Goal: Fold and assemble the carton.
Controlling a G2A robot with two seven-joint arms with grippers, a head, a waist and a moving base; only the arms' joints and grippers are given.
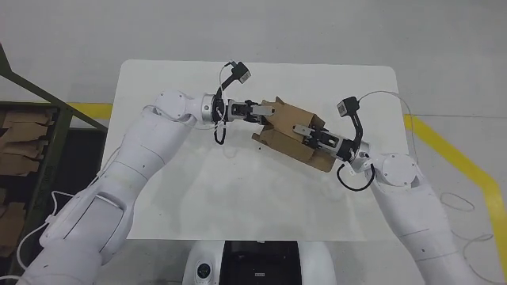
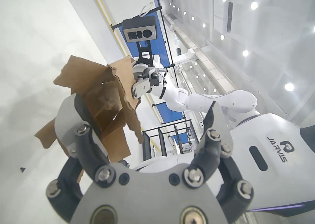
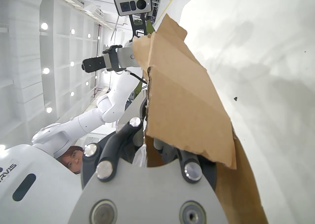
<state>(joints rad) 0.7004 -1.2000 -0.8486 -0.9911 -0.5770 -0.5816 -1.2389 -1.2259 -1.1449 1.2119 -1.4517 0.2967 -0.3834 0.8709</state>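
A brown carton (image 1: 291,129), partly unfolded with loose flaps, is at the middle of the white table (image 1: 198,198), between both arms. My left gripper (image 1: 268,111) is open at the carton's left end. In the left wrist view one finger (image 2: 71,109) lies against a carton (image 2: 103,97) flap, while the other finger (image 2: 215,116) stands far off in the air. My right gripper (image 1: 307,133) holds the carton's right side. Its panel (image 3: 179,102) passes between the fingers and hides one of them. The right gripper (image 2: 140,87) is shut on the carton's right end panel.
A small dark speck (image 1: 259,146) lies on the table just in front of the carton. A crate of flat cardboard pieces (image 1: 24,138) stands on the floor beyond the table's left edge. The table's front half is bare.
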